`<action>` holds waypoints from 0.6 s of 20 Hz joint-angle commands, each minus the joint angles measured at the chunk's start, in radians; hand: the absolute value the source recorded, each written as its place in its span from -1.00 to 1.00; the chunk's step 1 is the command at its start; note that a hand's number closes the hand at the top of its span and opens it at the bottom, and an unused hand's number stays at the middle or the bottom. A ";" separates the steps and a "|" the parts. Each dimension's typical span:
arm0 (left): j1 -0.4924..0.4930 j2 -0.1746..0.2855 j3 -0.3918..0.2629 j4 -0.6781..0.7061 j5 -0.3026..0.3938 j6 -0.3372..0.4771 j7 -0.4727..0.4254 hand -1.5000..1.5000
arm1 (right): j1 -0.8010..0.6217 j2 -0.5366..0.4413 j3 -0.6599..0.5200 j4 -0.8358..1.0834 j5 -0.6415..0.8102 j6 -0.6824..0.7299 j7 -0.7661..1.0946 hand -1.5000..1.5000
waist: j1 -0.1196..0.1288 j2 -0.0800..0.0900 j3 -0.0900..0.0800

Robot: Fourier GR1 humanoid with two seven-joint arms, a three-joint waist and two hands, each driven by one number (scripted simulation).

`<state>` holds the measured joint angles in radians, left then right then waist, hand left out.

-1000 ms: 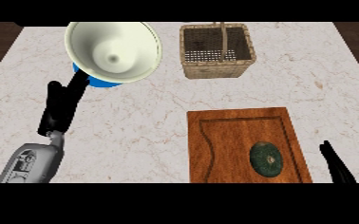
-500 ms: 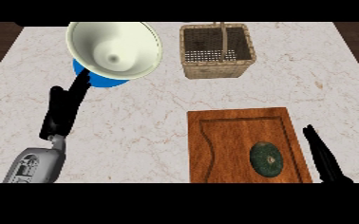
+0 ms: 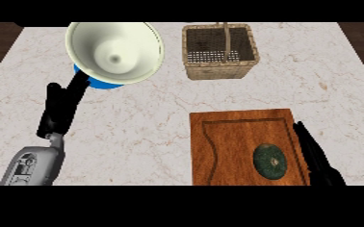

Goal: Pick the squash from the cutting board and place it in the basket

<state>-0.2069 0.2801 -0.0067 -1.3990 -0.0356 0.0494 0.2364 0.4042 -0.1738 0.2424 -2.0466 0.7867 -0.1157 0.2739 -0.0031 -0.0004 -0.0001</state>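
Since the earlier frame our right hand (image 3: 313,154) has advanced, fingers straight and empty, beside the cutting board (image 3: 220,144) where the squash (image 3: 271,160) lies ungrasped; we judge the reach underway, next closing inward round it; left hand (image 3: 60,108) idle, fingers straight.

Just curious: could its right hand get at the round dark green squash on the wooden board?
Probably yes: the black right hand, fingers straight, lies along the wooden cutting board, beside the round dark green squash, with nothing between them.
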 commanded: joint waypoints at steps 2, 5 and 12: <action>-0.007 -0.039 0.013 0.012 -0.028 0.011 0.000 0.00 | -0.077 0.034 -0.025 0.130 0.003 -0.022 -0.025 -1.00 | 0.000 0.000 0.000; 0.058 -0.002 0.016 -0.088 -0.009 -0.047 0.035 0.00 | 0.020 0.056 0.046 0.111 0.030 -0.059 -0.047 -1.00 | 0.002 -0.001 0.000; 0.026 -0.071 0.005 -0.053 -0.069 -0.015 0.042 0.00 | -0.061 0.075 0.026 0.097 0.055 -0.025 0.030 -1.00 | 0.001 -0.001 0.000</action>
<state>-0.2126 0.2436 0.0265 -1.4032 -0.0733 0.0206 0.2490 0.3329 -0.1159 0.2460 -1.9128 0.8082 -0.1392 0.2656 -0.0026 -0.0003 0.0002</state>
